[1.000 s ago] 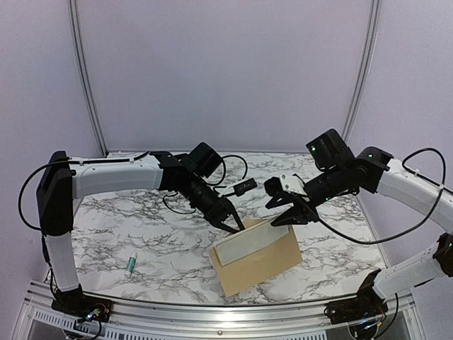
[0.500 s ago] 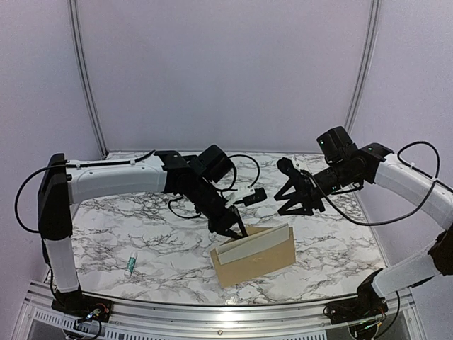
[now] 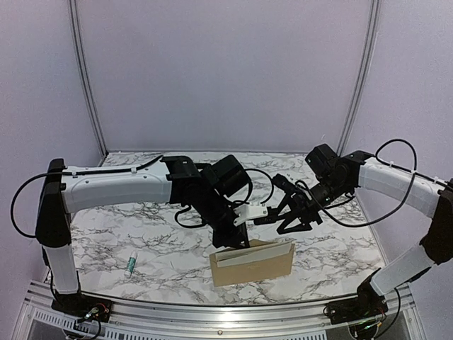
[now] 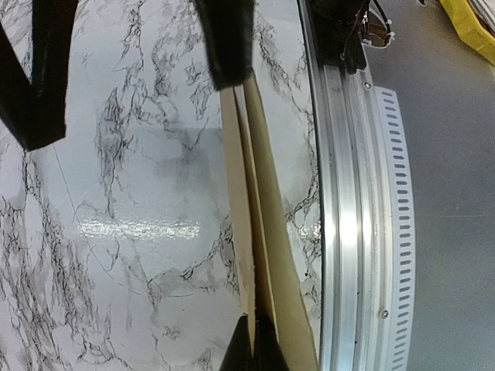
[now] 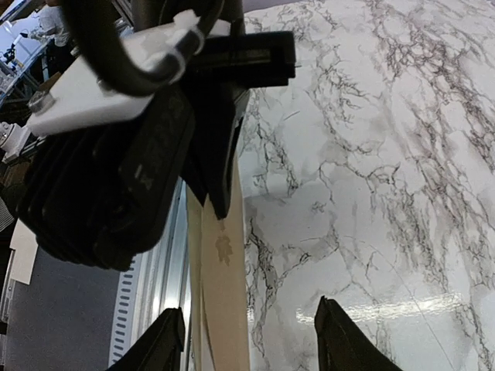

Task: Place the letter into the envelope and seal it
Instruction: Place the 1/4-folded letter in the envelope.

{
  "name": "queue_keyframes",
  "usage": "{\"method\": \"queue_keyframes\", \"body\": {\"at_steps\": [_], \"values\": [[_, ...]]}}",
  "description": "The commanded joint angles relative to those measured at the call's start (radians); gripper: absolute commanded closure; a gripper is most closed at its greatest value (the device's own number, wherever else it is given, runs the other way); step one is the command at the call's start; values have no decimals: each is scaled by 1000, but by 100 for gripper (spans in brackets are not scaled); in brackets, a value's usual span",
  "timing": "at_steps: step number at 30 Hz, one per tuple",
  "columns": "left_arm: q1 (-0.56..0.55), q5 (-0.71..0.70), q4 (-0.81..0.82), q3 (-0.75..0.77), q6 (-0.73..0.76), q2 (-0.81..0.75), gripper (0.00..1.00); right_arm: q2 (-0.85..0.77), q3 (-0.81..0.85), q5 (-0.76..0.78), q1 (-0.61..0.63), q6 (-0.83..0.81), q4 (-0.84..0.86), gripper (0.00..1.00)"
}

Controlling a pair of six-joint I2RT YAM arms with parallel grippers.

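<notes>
Top view, left pincer (image 3: 242, 241) shut on the tan envelope's (image 3: 258, 268) top edge, near middle of marble bench (image 3: 141, 234), cream letter (image 3: 256, 252) showing in its mouth, right pincer (image 3: 294, 225) wide, just above, left wrist view, envelope edge-on, right wrist view, fingers (image 5: 166, 340) spread, holding nothing

- Tan envelope (image 3: 255, 268): raised on its long edge, tilted, mouth upward, sitting centre toward 6 o'clock.
- Cream letter (image 3: 256, 252): tucked inside, pale strip showing along the mouth.

Hidden and cropped items
Letter (image 3: 255, 252): mostly concealed inside envelope (image 3: 255, 269). Left wrist view: envelope cut off at bottom edge. Tube (image 3: 131, 264): label too small to read.
</notes>
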Motion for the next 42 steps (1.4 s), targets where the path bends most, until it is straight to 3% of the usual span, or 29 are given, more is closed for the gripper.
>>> {"method": "queue_keyframes", "body": {"at_steps": [1,10,15,19,25,36,42], "values": [[-20,-85,-15,38,35,-1,100,21,-18,-65,-3,-69,-73,46],[-38,-93,-14,59,46,15,100,30,-41,-83,12,-4,15,49],[-40,-119,-13,46,49,15,100,10,31,-136,-41,-157,-112,47],[-43,-151,-3,27,57,5,100,-7,13,-187,-88,-166,-114,46],[-63,-182,13,24,78,-2,100,14,-46,-99,-85,24,73,46],[-80,-239,27,19,73,0,100,88,-25,-50,44,13,54,46],[-86,-237,40,25,68,-7,100,102,-21,-41,52,26,72,49]]}}
